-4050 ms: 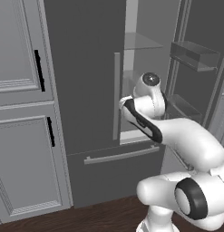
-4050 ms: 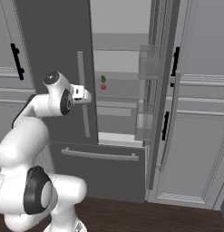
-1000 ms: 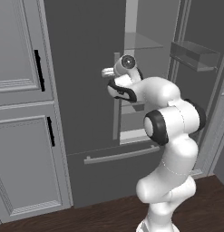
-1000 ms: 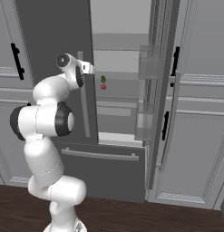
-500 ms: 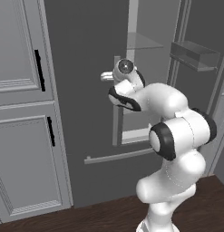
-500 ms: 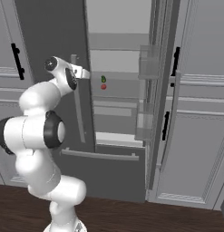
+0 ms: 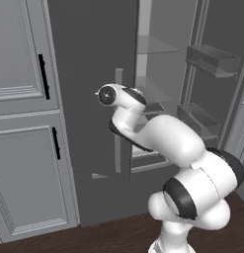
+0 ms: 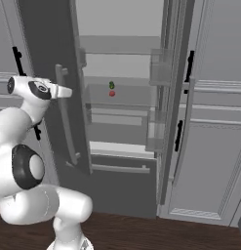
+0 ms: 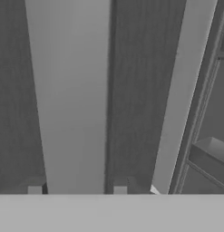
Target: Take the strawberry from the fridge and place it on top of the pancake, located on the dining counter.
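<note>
1. A long pale grey bar handle (image 9: pixel 70 95) runs from the 12 o'clock edge down toward 7 o'clock, wide and close to the camera.
2. Behind the bar lies the dark grey fridge door (image 9: pixel 136 90), its face showing on both sides of the bar.
3. A second light strip, the door edge (image 9: pixel 183 90), slants from 1 o'clock down to about 5 o'clock.
4. At 3 to 4 o'clock, past that edge, the fridge interior (image 9: pixel 213 113) appears, with thin rails and a small door shelf (image 9: pixel 212 154).
5. Two small grey blocks (image 9: pixel 34 189) sit low at 7 and 6 o'clock; what they are is unclear.
</note>
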